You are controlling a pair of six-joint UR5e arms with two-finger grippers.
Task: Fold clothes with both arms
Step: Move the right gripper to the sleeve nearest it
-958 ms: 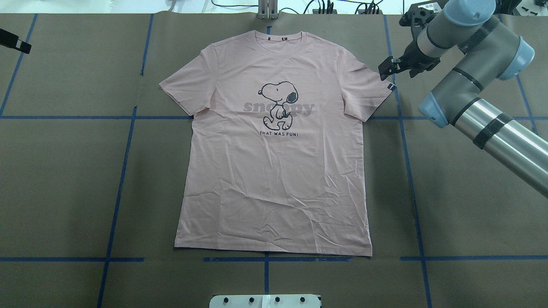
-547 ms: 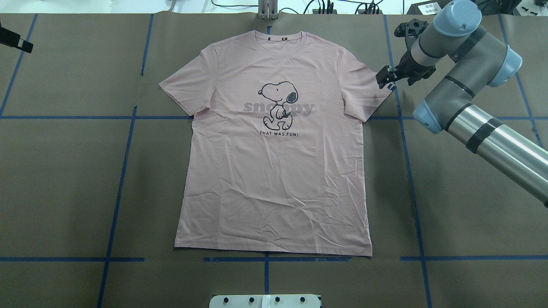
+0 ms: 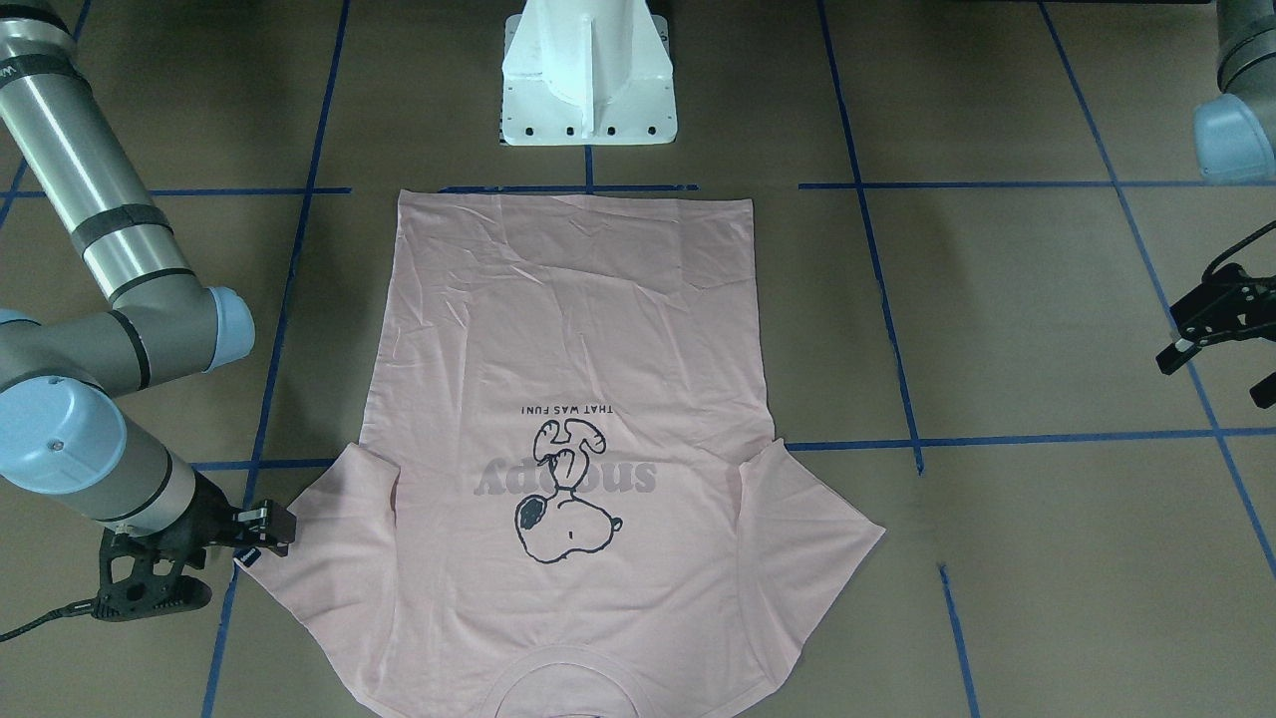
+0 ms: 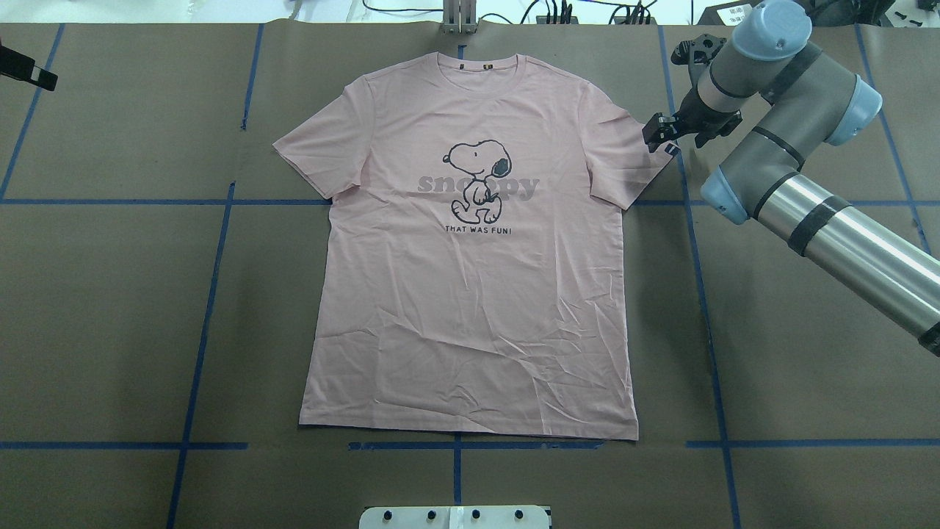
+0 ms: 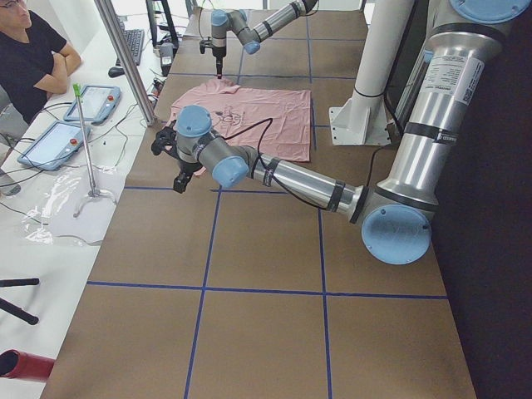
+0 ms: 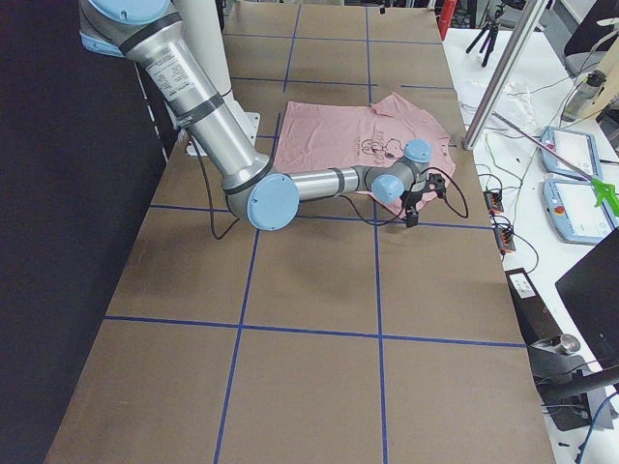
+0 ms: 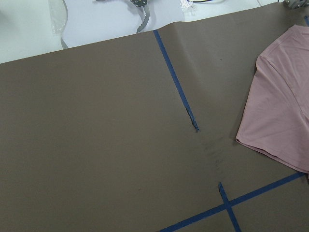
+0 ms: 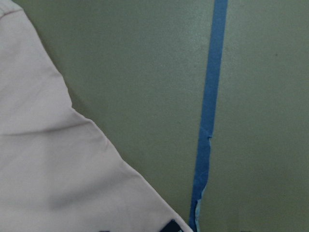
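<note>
The pale pink T-shirt (image 4: 470, 294) lies flat and face up on the brown table, collar toward the far edge; it also shows in the front-facing view (image 3: 568, 329). My right gripper (image 4: 653, 134) sits low over the tip of the shirt's right sleeve, by the small dark tag, and looks open with the cloth undisturbed (image 3: 264, 534). The right wrist view shows only that sleeve's edge (image 8: 48, 169) and blue tape. My left gripper (image 3: 1216, 376) hangs open and empty well off to the shirt's left, barely in the overhead view (image 4: 26, 72). The left wrist view catches the left sleeve (image 7: 285, 96).
The white pedestal base (image 3: 588, 70) stands just past the shirt's hem. Blue tape lines (image 4: 698, 257) grid the table. A seated person (image 5: 33, 50) and teach pendants (image 5: 91, 104) are beyond the far edge, with a metal pole (image 6: 503, 77) nearby.
My right gripper has moved straight down over the tip of the right sleeve. The shirt and the left gripper have stayed put.
</note>
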